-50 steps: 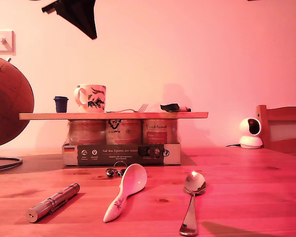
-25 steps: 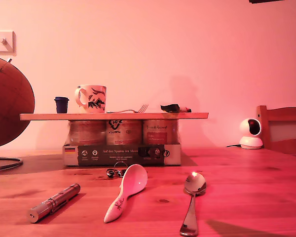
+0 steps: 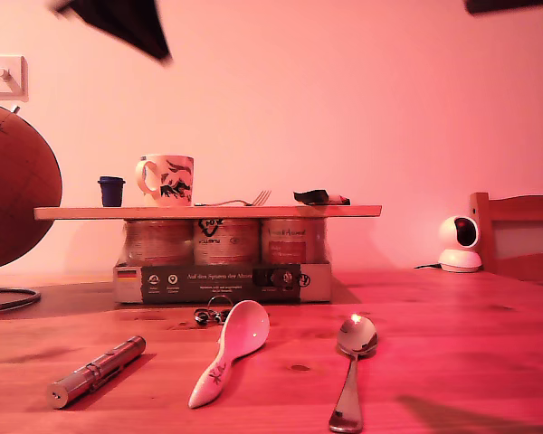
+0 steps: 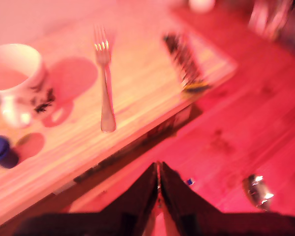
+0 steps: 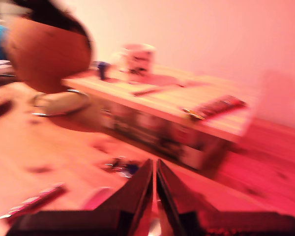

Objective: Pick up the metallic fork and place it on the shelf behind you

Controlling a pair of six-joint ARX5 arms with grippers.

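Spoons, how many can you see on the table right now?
2. The white ceramic spoon lies on the tabletop in front of the carton; the metal spoon lies to its right in the exterior view. None seems hidden.

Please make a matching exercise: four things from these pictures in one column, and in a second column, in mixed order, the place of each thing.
Things:
1. metallic fork
2. metal spoon
3. white mug
4. metal torch

Places:
A. on the tabletop, nearest the exterior view's left
B. on the shelf, near its middle
C. on the tabletop, toward the exterior view's right of the ceramic spoon
D. on the shelf, beside the small blue cup

Pairs: 1-B, 2-C, 3-D, 4-A
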